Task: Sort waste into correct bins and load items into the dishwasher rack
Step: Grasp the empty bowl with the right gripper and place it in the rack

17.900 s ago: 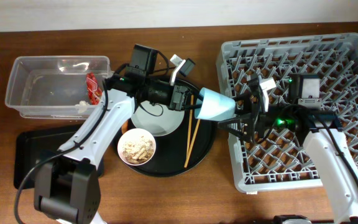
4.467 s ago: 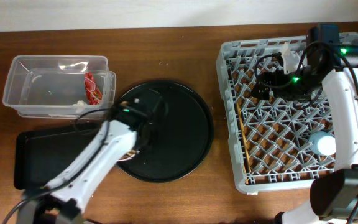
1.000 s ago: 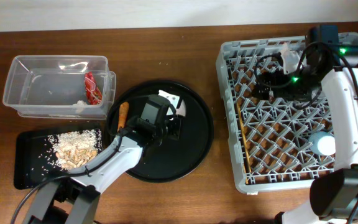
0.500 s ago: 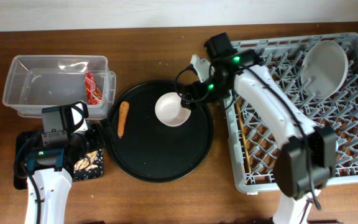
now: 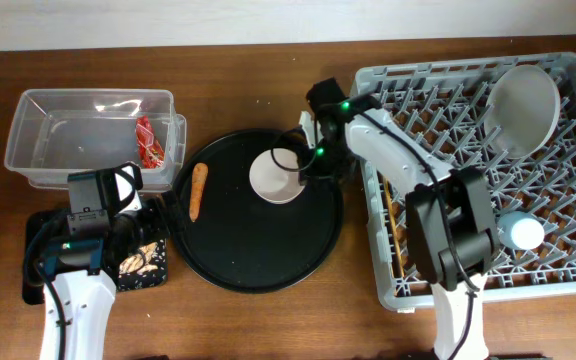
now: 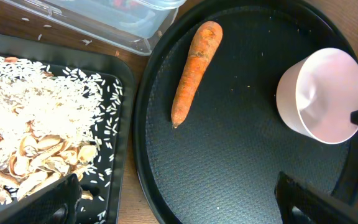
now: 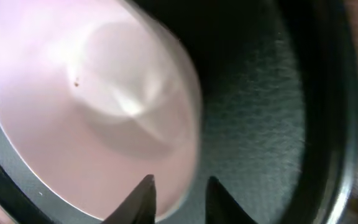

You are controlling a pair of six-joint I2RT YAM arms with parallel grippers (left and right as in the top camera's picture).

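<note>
The small white bowl [image 5: 273, 178] [image 6: 319, 93] [image 7: 86, 106] stands on the round black tray. My right gripper [image 5: 313, 168] [image 7: 179, 186] is closing on its right rim, one finger inside and one outside. An orange-brown stick [image 5: 197, 190] [image 6: 194, 71] lies on the round tray's left side. My left gripper [image 5: 153, 232] [image 6: 179, 208] hangs open and holds nothing, over the gap between the shallow black tray [image 5: 34, 262] and the round tray. Beige food scraps [image 6: 30, 137] fill the shallow tray. The red wrapper [image 5: 147, 140] lies in the clear tub [image 5: 78, 140].
The grey dishwasher rack [image 5: 448, 260] takes up the right side, holding the pale plate [image 5: 523, 95] at its back right, the light blue cup [image 5: 521, 232] at its front right and chopsticks [image 5: 392, 245] along its left edge. The round black tray [image 5: 258, 250] sits between bins and rack.
In the last half second my right gripper has been closing on the bowl's right rim. The left arm has stayed put with its jaws wide.
</note>
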